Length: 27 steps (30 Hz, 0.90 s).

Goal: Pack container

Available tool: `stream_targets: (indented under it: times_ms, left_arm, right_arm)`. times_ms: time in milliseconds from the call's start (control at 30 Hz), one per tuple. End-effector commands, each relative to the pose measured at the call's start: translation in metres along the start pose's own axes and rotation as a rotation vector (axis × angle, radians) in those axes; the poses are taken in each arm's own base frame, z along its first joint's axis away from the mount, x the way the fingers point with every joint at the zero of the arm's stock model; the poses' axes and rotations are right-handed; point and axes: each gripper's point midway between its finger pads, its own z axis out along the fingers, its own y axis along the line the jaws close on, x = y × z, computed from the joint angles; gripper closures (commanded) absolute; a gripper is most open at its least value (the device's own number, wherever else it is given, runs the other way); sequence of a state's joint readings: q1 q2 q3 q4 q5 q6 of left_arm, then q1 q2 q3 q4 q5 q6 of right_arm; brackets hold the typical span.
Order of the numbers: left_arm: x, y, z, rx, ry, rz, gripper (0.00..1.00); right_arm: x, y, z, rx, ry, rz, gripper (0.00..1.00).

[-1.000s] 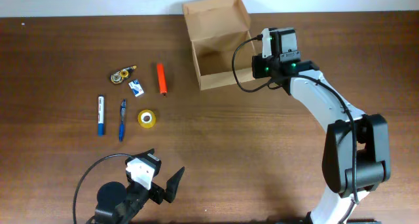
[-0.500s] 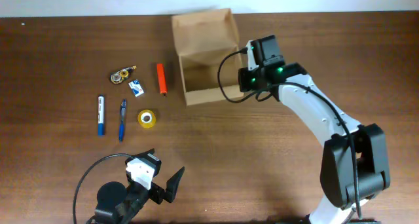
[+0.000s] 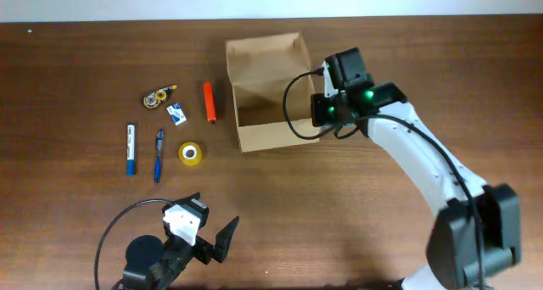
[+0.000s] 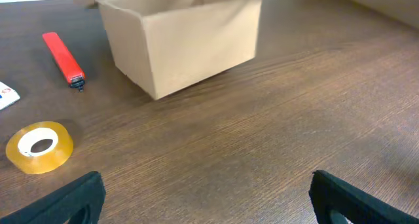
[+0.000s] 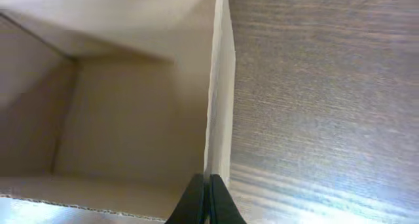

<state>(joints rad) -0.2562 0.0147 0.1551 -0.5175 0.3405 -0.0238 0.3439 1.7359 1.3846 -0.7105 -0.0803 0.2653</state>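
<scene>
Packing is not yet begun: the container (image 3: pixel 265 103) looks empty. The right claw (image 5: pixel 208 191) is clamped on its wall and the left claw (image 4: pixel 209 201) is wide open, while the tape roll (image 3: pixel 191 153) and pens (image 3: pixel 158 154) lie on the worktop (image 3: pixel 339 205).

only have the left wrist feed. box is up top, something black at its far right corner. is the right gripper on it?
Observer: Yes. The right gripper is shut on the top edge of the container, on its right wall, with one finger inside and one outside.
Operator: anything packed in it yet?
Observer: Nothing that I can see. The overhead and right wrist views show only bare cardboard inside.
</scene>
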Motion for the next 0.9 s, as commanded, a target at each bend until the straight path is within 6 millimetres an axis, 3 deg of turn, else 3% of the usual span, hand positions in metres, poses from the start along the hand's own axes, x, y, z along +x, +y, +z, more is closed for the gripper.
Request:
stream_targets:
  times_ms: [0, 300, 633, 867]
  left_arm:
    - [-0.001, -0.003, 0.000, 0.014, -0.007, -0.002, 0.01]
    - [-0.001, -0.003, 0.000, 0.014, -0.007, -0.002, 0.01]
    - [-0.001, -0.003, 0.000, 0.014, -0.007, -0.002, 0.01]
    - [-0.001, -0.003, 0.000, 0.014, -0.007, -0.002, 0.01]
  right_arm:
    - [-0.004, 0.002, -0.023, 0.002, -0.037, 0.044, 0.96]
    - [0.020, -0.004, -0.025, 0.032, 0.059, 0.094, 0.96]
    - [0.046, -0.023, -0.012, 0.119, 0.109, 0.198, 0.96]
    - [0.060, -0.010, -0.012, 0.152, 0.139, 0.186, 0.96]
